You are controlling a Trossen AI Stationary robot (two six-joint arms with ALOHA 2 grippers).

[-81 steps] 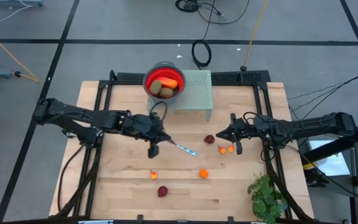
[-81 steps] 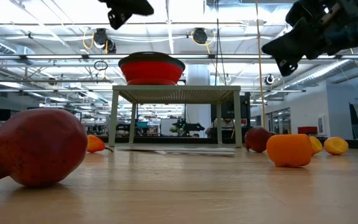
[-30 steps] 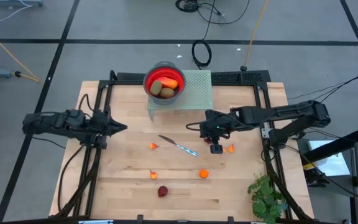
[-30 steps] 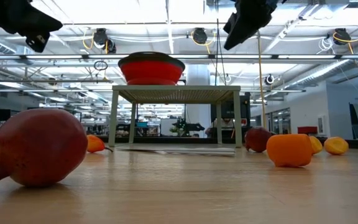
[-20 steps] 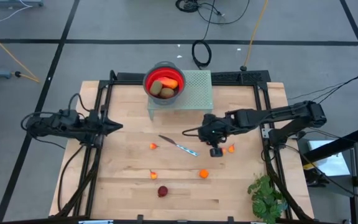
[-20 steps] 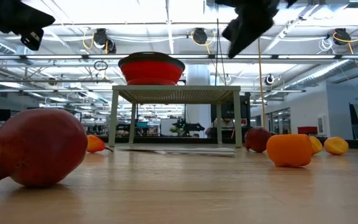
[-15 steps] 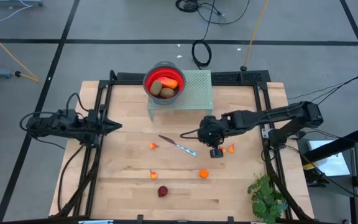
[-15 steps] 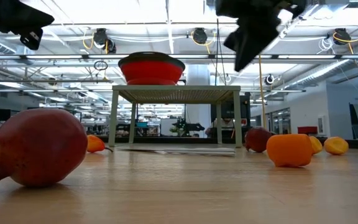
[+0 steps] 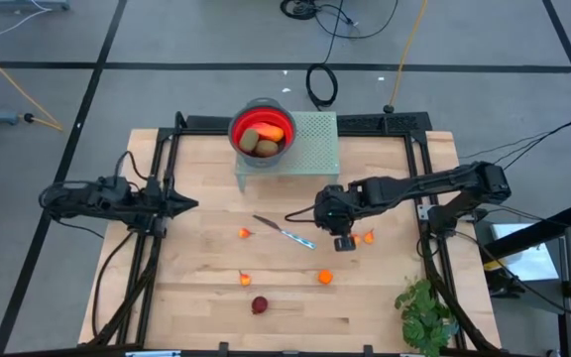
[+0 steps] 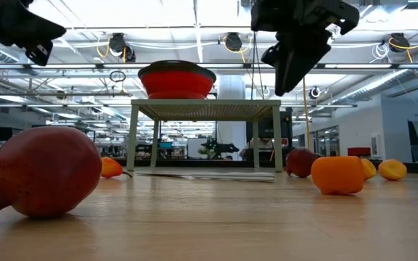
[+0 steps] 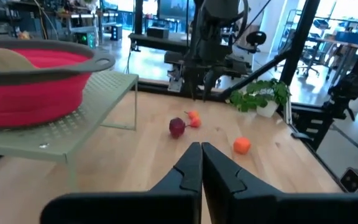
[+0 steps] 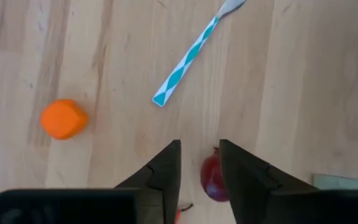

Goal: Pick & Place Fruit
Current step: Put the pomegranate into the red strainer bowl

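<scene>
My right gripper hangs open above a dark red round fruit, which lies on the wood and shows in the gap between the fingers; in the high view the gripper covers it. Loose fruit lies around it: small orange pieces and a second dark red one. A red bowl holding more fruit stands on a green perforated stand. My left gripper is shut with nothing in it, at the table's left.
A thin knife with a teal-and-white handle lies mid-table, just left of my right gripper. A green leafy plant sits at the near right corner. Black frame rails run along both sides of the table.
My right gripper has sunk toward the table and tipped further downward, shifting slightly toward the table's left, over the dark red fruit. None of the fruit has moved.
</scene>
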